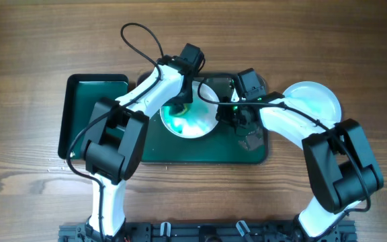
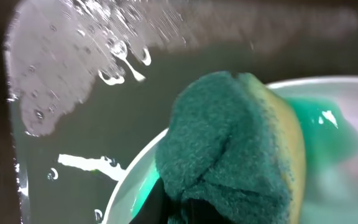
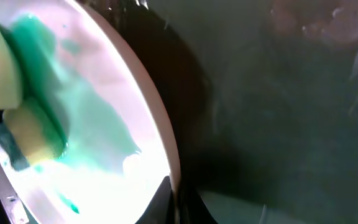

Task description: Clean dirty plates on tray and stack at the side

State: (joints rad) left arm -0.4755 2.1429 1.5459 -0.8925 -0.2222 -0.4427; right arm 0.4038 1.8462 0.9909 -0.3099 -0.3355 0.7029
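While the left gripper (image 1: 178, 107) clenches a green-and-yellow scouring sponge (image 2: 229, 143) against the green-smeared round white plate (image 1: 197, 122) — lying near the far edge of the dark green tray (image 1: 180, 153) — the right gripper (image 1: 224, 114) pinches that plate's right rim. A white plate (image 1: 314, 101) sits toward the wooden table's (image 1: 32, 40) right edge.

The table (image 1: 25, 40) is viewed from directly above by the overhead camera, from far enough that the whole tray (image 1: 180, 149) is framed at mid-picture. The left wrist view is taken from very near, angled down onto the sponge (image 2: 229, 143) and the plate (image 2: 334, 124), with the wet tray floor (image 2: 135, 106) behind. The right wrist view is set equally close at the plate's rim (image 3: 160, 124), facing across it, with the tray floor (image 3: 278, 124) at the right. The plate (image 1: 197, 124), its green liquid and the sponge (image 3: 36, 134) are shared by the views.
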